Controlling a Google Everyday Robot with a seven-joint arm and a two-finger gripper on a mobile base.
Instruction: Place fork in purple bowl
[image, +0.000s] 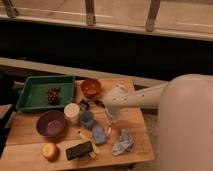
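The purple bowl (51, 123) stands at the front left of the wooden table (135, 122), and I see nothing inside it. My gripper (110, 120) hangs from the white arm (132, 99), which reaches in from the right. It points down at the middle of the table, right of the bowl, with a white cup and blue things between them. A slim greyish sliver that looks like the fork (109, 133) lies directly under the gripper. I cannot tell whether the gripper is touching it.
A green tray (35, 85) holding a dark clump sits at the back left, with an orange-red bowl (91, 87) beside it. A white cup (72, 112), blue objects (98, 134), a pale-handled utensil (88, 141), an apple (50, 150), a dark box (80, 149) and a crumpled cloth (123, 142) crowd the front.
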